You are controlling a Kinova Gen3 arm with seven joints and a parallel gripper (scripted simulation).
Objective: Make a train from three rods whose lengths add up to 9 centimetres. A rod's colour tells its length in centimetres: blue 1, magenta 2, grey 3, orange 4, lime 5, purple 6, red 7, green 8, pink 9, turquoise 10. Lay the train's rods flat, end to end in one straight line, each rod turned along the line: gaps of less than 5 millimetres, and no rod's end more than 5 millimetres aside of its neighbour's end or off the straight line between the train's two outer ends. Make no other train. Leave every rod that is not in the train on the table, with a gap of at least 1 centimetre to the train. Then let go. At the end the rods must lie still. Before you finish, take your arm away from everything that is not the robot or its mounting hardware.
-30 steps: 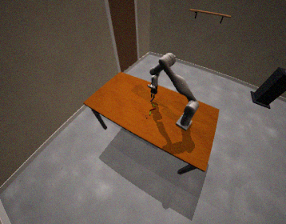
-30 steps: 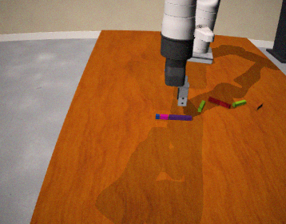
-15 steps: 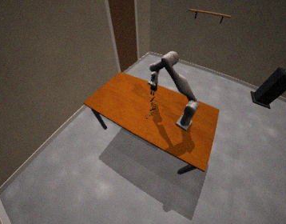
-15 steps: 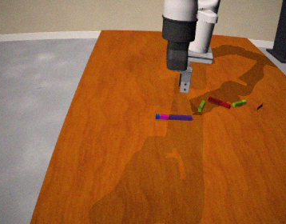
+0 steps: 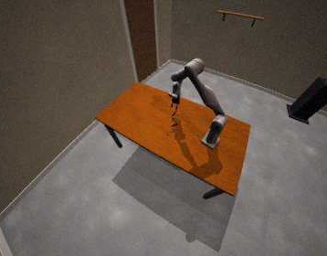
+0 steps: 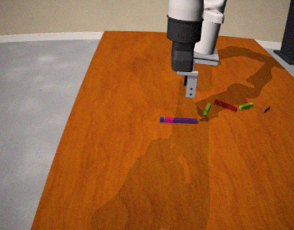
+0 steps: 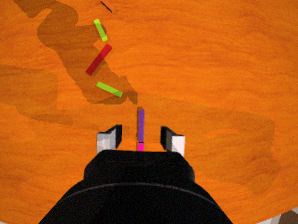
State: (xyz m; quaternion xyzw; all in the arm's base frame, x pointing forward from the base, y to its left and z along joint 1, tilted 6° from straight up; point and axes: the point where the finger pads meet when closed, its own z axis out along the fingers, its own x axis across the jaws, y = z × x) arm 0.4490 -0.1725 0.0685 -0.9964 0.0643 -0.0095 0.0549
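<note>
The gripper (image 7: 140,139) hangs released, its fingers spread wide above the table (image 6: 117,164). The purple rod (image 7: 140,123) lies flat at its 12 o'clock, joined to the magenta rod (image 6: 168,120) and the blue rod (image 6: 162,120).

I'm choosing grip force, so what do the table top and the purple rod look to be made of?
The table top looks like varnished wood: orange-brown with streaky grain and a soft sheen. The purple rod looks like painted wood or plastic, with flat, even colour, no grain and square edges; the pictures don't settle which. The open gripper hangs above it, its pale fingers probably metal or hard plastic.
</note>
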